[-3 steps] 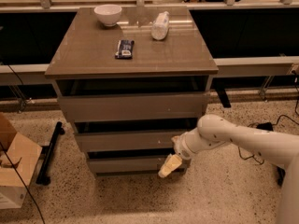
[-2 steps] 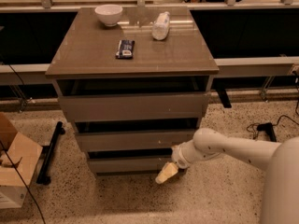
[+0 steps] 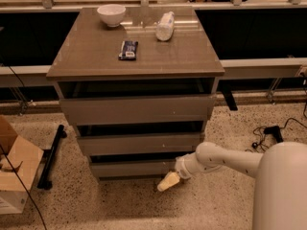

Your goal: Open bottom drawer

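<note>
Camera view: gripper (image 3: pixel 169 181) (fingers open, empty) just beside bottom drawer (image 3: pixel 134 168), low over speckled floor (image 3: pixel 96 205).

We see our gripper (image 3: pixel 168 181) low at the right end of the bottom drawer (image 3: pixel 132 168), bare floor (image 3: pixel 120 206) nearer us. A cardboard box (image 3: pixel 17 174) and black stand (image 3: pixel 50 158) crowd the left; cables (image 3: pixel 268 133) lie far right.

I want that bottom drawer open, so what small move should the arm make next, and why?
Probably lift the gripper a little, toward the dark gap above the bottom drawer. The gripper hangs by the drawer's lower right corner, close to the floor, and the flat front shows no handle to grab.
</note>
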You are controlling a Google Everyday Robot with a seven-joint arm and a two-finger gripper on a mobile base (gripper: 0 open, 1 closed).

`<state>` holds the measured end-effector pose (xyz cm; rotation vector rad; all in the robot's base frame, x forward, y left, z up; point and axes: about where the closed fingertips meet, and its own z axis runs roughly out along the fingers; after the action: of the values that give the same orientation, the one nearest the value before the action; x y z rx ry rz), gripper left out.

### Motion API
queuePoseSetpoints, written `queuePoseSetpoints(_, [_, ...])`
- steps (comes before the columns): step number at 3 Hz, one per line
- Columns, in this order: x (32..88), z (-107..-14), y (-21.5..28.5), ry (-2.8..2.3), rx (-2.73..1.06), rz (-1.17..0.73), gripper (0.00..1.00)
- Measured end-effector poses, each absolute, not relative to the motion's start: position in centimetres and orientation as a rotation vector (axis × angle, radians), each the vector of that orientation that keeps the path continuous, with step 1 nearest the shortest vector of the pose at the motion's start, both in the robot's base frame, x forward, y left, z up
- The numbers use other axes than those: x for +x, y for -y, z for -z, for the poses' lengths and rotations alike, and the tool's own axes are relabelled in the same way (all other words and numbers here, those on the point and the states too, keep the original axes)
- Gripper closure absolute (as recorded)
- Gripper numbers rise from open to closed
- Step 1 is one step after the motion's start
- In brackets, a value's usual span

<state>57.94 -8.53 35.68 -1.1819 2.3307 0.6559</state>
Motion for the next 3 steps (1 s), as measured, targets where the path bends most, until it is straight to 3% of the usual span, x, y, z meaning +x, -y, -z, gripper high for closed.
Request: queuePoseSetpoints(3, [61.5, -31.0, 8.4, -2.337, -1.050, -0.632, 0.00])
